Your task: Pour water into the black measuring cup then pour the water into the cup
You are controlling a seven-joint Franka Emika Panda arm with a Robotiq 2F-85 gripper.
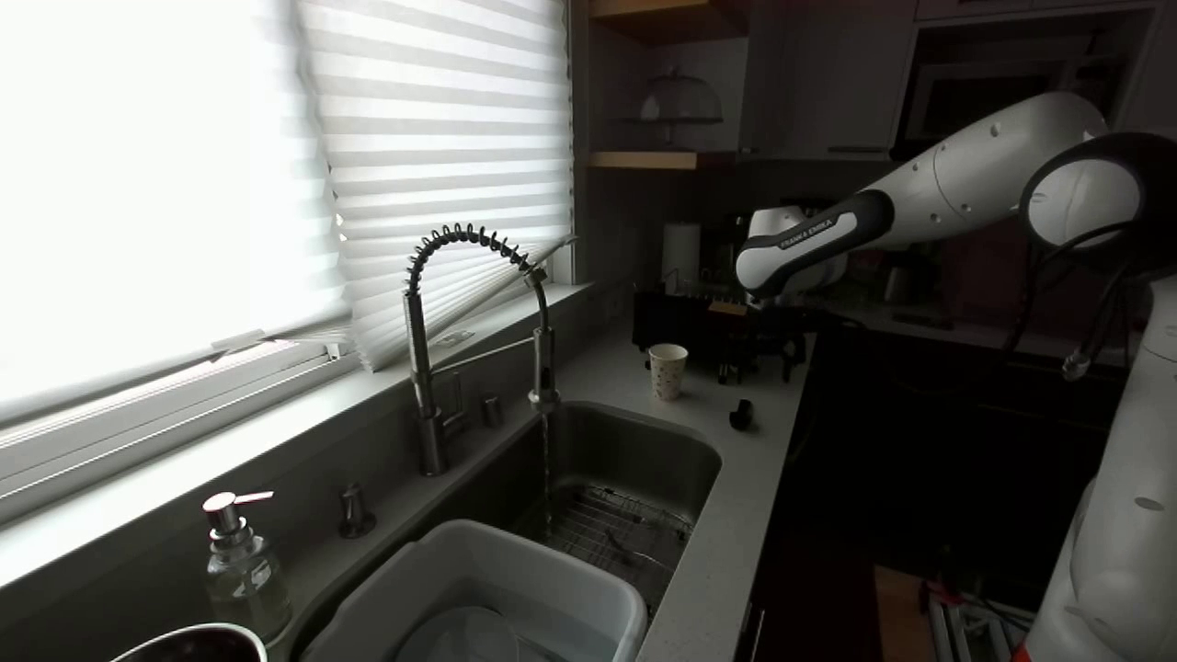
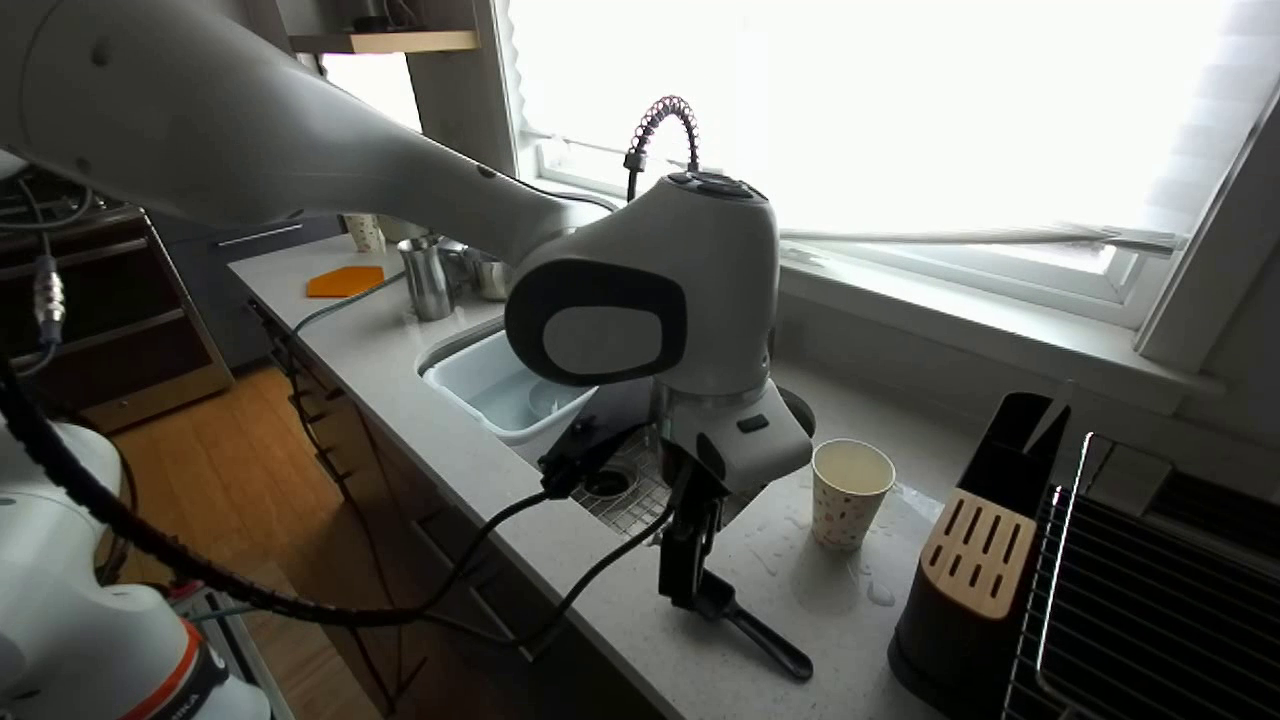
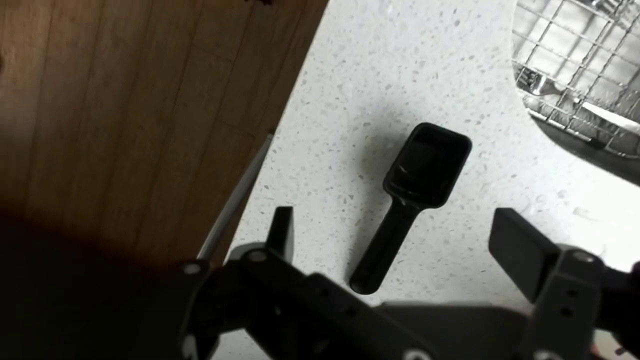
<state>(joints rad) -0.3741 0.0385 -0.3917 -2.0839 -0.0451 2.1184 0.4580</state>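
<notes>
Speckled counter [image 3: 330, 170] bears the black measuring cup [image 3: 425, 167], jaws apart (clear only in the wrist view).

Black measuring cup [image 3: 412, 192], spotted cream cup [image 2: 848, 510], speckled white countertop [image 3: 425, 65]

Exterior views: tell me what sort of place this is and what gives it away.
A kitchen, possibly in a home: there is a sink with a tall coiled tap, and what looks like a knife block on the counter.
</notes>
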